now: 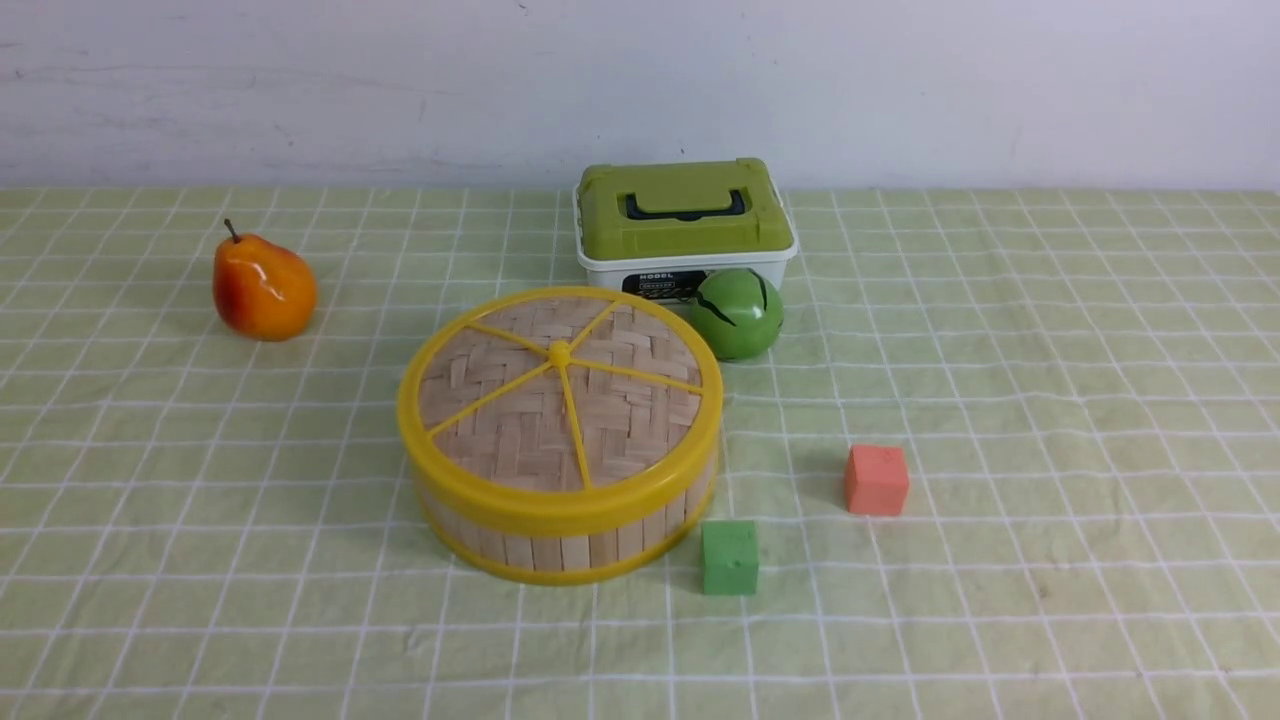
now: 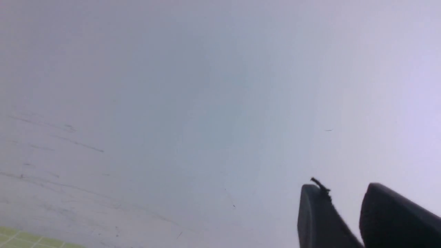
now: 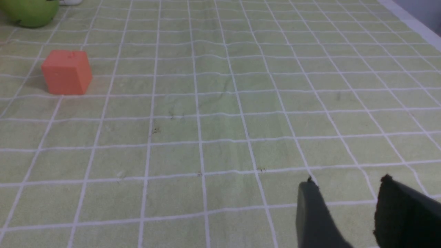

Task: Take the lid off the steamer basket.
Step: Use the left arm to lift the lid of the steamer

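Note:
The lid [image 1: 545, 410], a woven tan disc with a yellow rim, spokes and central knob, sits closed on the steamer basket [image 1: 590, 548] at the middle of the table in the front view. Neither gripper shows in the front view. My left gripper [image 2: 341, 187] appears only in its wrist view, its jaws a little apart and empty, facing the pale wall. My right gripper [image 3: 348, 181] is a little open and empty over bare green checked cloth, well to the right of the basket. The lid and basket do not show in either wrist view.
An orange pear [image 1: 262, 287] lies at the left. A white box with an olive-green lid [image 1: 683, 208] and a green ball [image 1: 738, 312] stand behind the basket. A green cube [image 1: 730, 557] and an orange cube [image 1: 876, 480] [image 3: 66, 71] lie to its right.

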`<state>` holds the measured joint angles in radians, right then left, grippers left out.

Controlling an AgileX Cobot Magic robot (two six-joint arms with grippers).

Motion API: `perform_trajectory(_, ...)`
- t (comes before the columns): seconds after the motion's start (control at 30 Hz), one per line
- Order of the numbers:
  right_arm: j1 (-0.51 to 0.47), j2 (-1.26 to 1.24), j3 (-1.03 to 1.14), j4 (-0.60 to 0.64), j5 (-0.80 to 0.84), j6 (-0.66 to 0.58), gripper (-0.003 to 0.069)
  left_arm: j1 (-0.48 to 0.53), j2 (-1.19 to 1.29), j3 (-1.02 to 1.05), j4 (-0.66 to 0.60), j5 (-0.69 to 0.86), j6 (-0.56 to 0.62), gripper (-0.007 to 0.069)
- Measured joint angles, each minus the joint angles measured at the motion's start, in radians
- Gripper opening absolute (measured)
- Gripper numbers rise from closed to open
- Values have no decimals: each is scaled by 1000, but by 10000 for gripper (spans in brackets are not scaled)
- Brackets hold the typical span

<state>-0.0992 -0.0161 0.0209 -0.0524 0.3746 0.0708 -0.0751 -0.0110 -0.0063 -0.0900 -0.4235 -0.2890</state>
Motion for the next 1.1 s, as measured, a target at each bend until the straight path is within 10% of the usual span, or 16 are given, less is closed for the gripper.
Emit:
perform_trajectory(0.13, 0, 0, 0, 0, 0, 0, 241, 0, 31, -208, 0, 216, 23, -11)
perform_trajectory(0.57, 0, 0, 0, 0, 0, 0, 241, -2, 643, -480, -18, 289, 50, -13)
perform_trajectory(0.93, 0, 0, 0, 0, 0, 0, 241, -128, 1207, -1119, 11, 1147, 66, -13)
perform_trajectory(1.1, 0, 0, 0, 0, 0, 0, 241, -226, 1421, -1341, 19, 1298, 81, -13)
